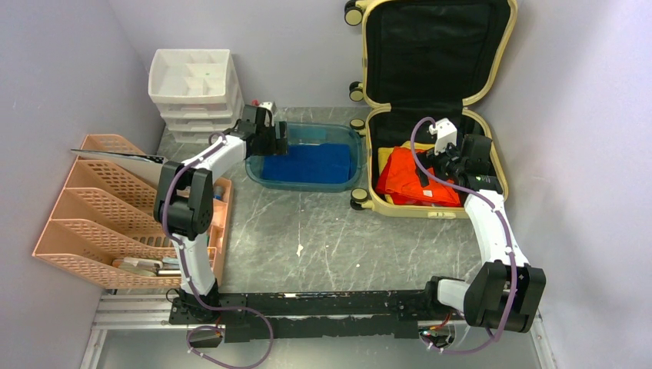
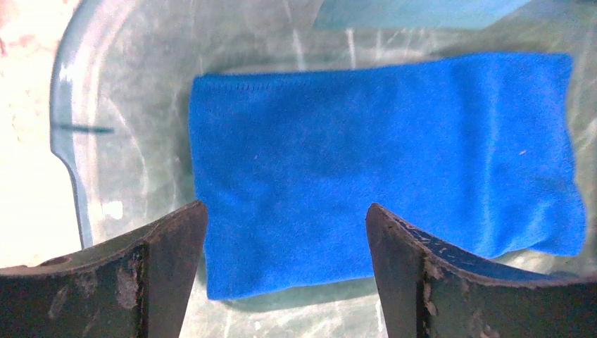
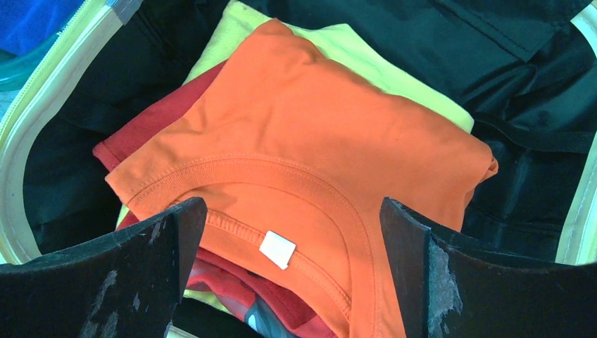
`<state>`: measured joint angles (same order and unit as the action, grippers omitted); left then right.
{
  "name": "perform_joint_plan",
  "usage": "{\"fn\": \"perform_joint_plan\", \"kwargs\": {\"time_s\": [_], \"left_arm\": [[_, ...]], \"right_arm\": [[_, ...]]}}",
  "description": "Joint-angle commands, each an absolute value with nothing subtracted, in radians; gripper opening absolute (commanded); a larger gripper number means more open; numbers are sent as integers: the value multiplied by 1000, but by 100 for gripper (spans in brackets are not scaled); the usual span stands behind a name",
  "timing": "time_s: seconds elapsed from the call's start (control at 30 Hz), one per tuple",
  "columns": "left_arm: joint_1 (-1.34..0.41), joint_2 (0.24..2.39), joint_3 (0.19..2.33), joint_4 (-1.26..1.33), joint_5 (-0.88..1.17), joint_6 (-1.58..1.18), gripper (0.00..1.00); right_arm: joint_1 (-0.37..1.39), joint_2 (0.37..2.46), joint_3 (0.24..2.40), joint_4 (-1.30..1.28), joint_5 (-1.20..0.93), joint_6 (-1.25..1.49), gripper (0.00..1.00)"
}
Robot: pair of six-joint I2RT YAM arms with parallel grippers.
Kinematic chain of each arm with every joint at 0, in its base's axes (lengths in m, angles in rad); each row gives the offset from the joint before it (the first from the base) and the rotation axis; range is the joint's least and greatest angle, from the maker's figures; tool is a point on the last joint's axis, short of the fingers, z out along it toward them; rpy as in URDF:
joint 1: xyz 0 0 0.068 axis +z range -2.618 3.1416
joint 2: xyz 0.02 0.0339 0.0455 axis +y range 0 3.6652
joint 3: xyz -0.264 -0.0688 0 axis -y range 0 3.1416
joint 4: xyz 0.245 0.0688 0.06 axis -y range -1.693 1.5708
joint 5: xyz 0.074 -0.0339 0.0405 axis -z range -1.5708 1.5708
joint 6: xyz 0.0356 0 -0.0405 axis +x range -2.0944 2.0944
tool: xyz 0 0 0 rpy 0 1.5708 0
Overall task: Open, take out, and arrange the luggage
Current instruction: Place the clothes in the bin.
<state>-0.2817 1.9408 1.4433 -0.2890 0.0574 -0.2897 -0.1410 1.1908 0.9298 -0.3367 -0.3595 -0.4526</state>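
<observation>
The luggage [image 1: 407,208] lies open at the far right of the surface, its lid upright against the back wall so the clothes can be reached from above. The left gripper [image 2: 285,211] hangs spread and empty over a folded blue cloth [image 2: 387,162] lying flat in the teal tray [image 2: 67,105]. The right gripper [image 3: 292,204], also wide and holding nothing, hovers above the orange shirt [image 3: 303,141] topping the pile, likely lined up for a pick.

One suitcase [image 1: 419,211], one tray [image 1: 307,187], one blue cloth [image 1: 311,163]
</observation>
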Motion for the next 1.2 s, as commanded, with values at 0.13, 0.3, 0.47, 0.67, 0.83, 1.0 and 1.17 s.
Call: {"fn": "perform_joint_plan", "kwargs": {"time_s": [0.13, 0.3, 0.47, 0.67, 0.83, 1.0, 1.17], "left_arm": [[-291, 1911, 1530, -181, 204, -284, 87], [-331, 1919, 1561, -142, 269, -265, 88], [-401, 1967, 1667, -142, 362, -274, 96], [-512, 2037, 1803, -170, 408, -276, 96], [-566, 2123, 1930, -180, 536, -292, 97], [-577, 2209, 1978, -81, 634, -405, 97], [-578, 2271, 1993, -16, 702, -463, 96]], "right_arm": [[-146, 1175, 939, -327, -382, -460, 100], [-144, 1200, 969, -364, -355, -504, 100], [-136, 1264, 1034, -450, -395, -623, 100], [-78, 1394, 1128, -441, -349, -572, 100], [-58, 1531, 1271, -434, -394, -555, 100], [-63, 1694, 1479, -557, -517, -691, 99], [-83, 1922, 1733, -795, -605, -923, 92]]}}
